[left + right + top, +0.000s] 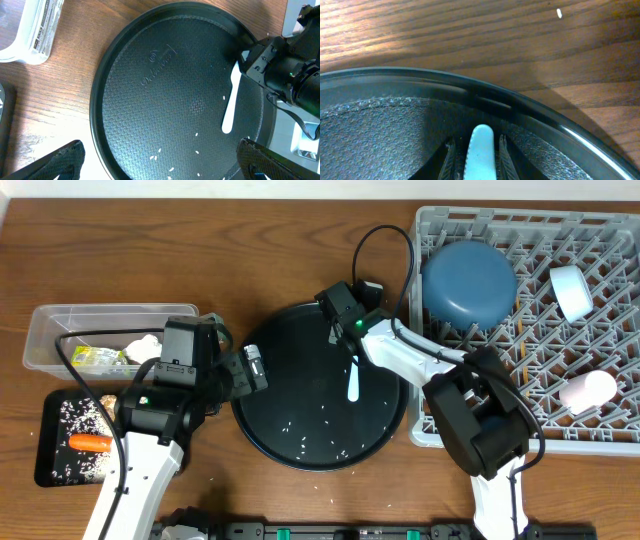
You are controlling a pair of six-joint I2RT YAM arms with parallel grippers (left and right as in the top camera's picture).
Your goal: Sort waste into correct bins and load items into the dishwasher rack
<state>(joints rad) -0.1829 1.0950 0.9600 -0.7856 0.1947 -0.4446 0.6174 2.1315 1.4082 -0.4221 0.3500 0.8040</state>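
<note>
- The worktop is brown wood with a plain grain. A few white rice grains lie loose on it near the front.
- The left arm reaches from the front left. The left jaws hang over the left rim of the round black tray, spread wide and holding nothing.
- The right arm bends from the front right, over the tray's back half. The right jaws sit low and narrowly parted, one on each side of the handle end of the white spoon. I cannot tell whether they press on it.
- The spoon lies flat on the tray, right of centre, among scattered grains.
- The clear tub at far left holds the yellow-green wrapper and the white tissue.
- The shallow black tray in front of it holds the carrot and rice.
- The grey rack at right holds the dark blue plate at its back left, a pale cup and a pinkish cup.
</note>
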